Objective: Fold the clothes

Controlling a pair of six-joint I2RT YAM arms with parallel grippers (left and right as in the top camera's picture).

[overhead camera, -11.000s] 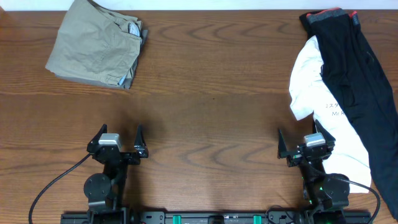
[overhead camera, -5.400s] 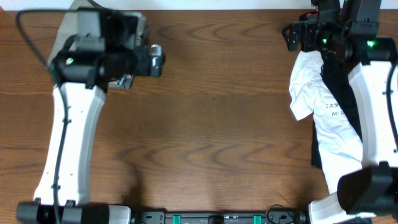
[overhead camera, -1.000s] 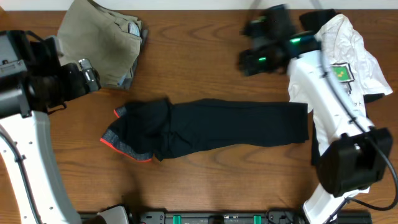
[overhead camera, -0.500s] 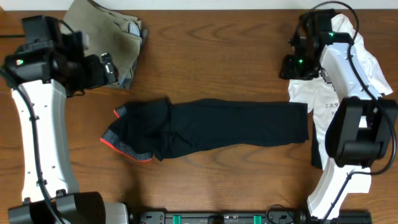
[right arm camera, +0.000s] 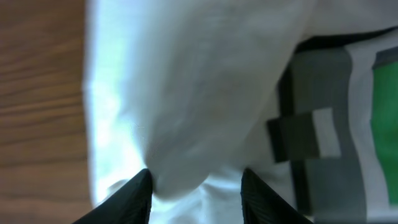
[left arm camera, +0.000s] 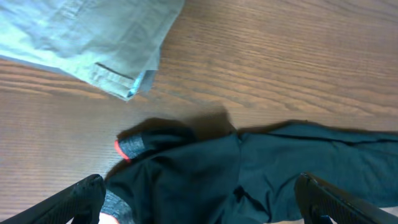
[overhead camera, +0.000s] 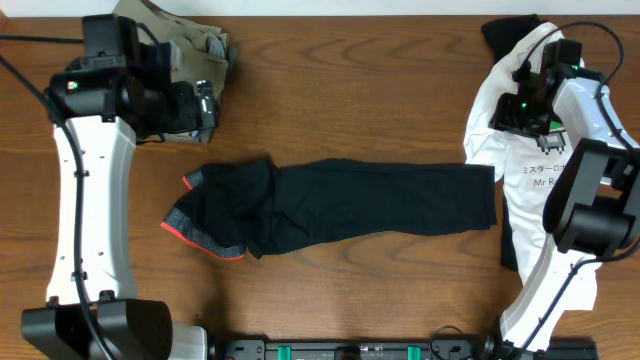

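The long black thin-fabric trousers (overhead camera: 340, 205) lie lengthwise across the middle of the brown wood-grain table (overhead camera: 350, 100). Their grey, red-orange-edged waistband (overhead camera: 198, 235) is toward the left edge and the leg hems toward the right edge. The cloth is matt, limp and thin. It is rumpled and doubled over at the waistband and lies flatter along the legs. The left gripper (left arm camera: 199, 183) hovers above the waistband end with its fingers spread wide and nothing between them, near the folded khaki-beige trousers (left arm camera: 81, 37) at the far left corner. The right gripper (right arm camera: 196, 186) is over the soft white T-shirt (overhead camera: 540, 185) at the right edge. Its fingers are set narrower, with white cloth between them, and whether they pinch it cannot be told. Judgement: the step in hand is taking hold of the T-shirt. The bunched waistband should be smoothed flat before the trousers are folded. Each end should then be pinched low at a single layer and carried over so the edges align. The right gripper must be clear of the T-shirt before that fold, or it may drag that cloth across.
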